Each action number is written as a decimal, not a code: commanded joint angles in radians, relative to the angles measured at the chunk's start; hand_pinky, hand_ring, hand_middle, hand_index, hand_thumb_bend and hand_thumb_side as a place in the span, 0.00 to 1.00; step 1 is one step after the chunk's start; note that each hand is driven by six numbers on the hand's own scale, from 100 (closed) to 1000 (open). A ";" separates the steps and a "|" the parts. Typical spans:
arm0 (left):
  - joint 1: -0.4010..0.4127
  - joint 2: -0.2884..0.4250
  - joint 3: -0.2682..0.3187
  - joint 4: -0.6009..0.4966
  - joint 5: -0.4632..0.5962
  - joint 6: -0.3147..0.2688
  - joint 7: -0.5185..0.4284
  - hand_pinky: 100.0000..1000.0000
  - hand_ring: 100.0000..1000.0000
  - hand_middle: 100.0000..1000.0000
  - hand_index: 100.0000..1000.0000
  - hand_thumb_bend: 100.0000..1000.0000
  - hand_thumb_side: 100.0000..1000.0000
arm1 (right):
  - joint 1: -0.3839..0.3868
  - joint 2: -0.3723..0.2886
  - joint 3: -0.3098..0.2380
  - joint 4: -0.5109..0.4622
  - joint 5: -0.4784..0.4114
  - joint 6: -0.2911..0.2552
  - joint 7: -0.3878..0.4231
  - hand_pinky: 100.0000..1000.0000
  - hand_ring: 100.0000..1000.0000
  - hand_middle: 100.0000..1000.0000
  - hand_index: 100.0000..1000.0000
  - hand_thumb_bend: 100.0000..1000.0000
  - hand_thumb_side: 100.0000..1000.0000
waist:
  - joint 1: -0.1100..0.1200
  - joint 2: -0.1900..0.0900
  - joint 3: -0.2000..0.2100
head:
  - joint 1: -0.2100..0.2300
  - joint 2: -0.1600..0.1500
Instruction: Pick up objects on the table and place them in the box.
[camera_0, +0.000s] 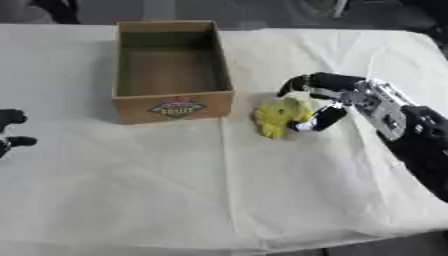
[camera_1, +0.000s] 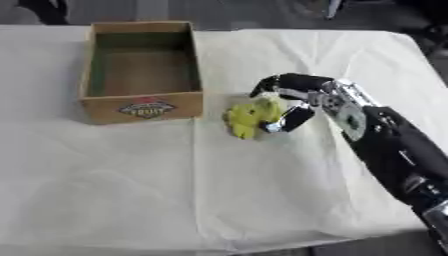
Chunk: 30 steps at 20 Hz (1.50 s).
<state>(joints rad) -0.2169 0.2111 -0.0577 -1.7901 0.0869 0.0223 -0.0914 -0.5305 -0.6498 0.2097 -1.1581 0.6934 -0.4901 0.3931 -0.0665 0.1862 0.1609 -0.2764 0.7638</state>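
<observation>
Black, at the far left edge of the left eye view: left hand (camera_0: 10, 131), raised well above the cloth, only partly in view, so cannot tell whether released or clenched (missing altogether from the right eye view). Pale cloth (camera_0: 175, 190) spread over the whole table, creased down the middle. Further right, toward the far side: cardboard box (camera_0: 172, 65), open-topped, long axis running away from the camera, nothing visible inside but bare brown floor; printed label (camera_0: 178, 107) on the near wall. Just right of the box's near right corner, apart from it: yellow object (camera_0: 278, 116), crumpled in look, lying on the cloth. Right again: right hand (camera_0: 325, 100), reaching in from the right edge, fingers (camera_0: 302, 82) arched over the far side of the yellow object, thumb (camera_0: 320, 120) against its near right side (closing round it, contact plain at the thumb, less plain at the fingers). Black and silver forearm (camera_1: 385, 140) trailing off toward the lower right corner.
</observation>
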 joint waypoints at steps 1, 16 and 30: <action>-0.016 0.012 -0.003 -0.025 0.004 -0.003 -0.005 0.59 0.85 0.58 0.66 0.15 0.57 | -0.020 -0.011 -0.006 0.006 0.008 -0.007 0.005 0.75 0.81 0.78 0.81 0.21 0.40 | 0.005 -0.013 0.001 | -0.004 -0.003; -0.012 0.012 0.001 -0.022 0.006 -0.003 -0.001 0.58 0.85 0.58 0.66 0.16 0.57 | -0.009 -0.017 -0.028 -0.031 -0.073 0.027 -0.139 0.25 0.31 0.35 0.52 0.00 0.26 | -0.002 -0.021 -0.007 | 0.003 -0.002; -0.017 0.017 -0.008 -0.020 0.003 -0.003 -0.009 0.58 0.85 0.58 0.66 0.16 0.57 | -0.141 -0.080 -0.054 -0.128 -0.314 0.105 -0.109 0.25 0.33 0.33 0.51 0.00 0.18 | -0.020 -0.027 0.050 | 0.005 -0.019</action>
<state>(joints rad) -0.2194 0.2113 -0.0628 -1.7907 0.0876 0.0200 -0.0957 -0.6511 -0.6970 0.1729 -1.2960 0.4002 -0.3946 0.2813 -0.0911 0.1726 0.2183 -0.2678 0.7563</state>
